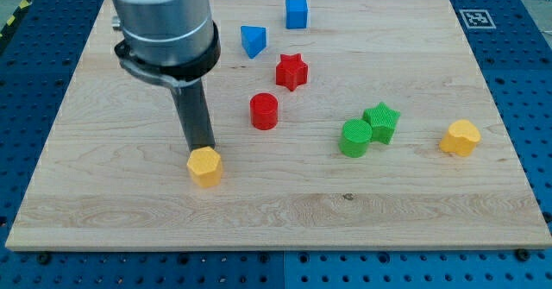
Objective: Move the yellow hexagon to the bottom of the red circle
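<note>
Yellow hexagon [205,166] touches my tip [203,148] (red circle [264,111] upper-right).

Pale wood-grain board [129,194], matt; green blocks [368,129] ribbed

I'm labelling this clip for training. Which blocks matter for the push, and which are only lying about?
In the job: yellow hexagon, red circle, my tip just above the hexagon.

Lying about: red star, blue cube, blue triangle, green circle, green star, yellow heart.

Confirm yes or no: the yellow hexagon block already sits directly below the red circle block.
No: the yellow hexagon block lies toward the view's bottom left of the red circle block, with my tip at its upper edge.
</note>
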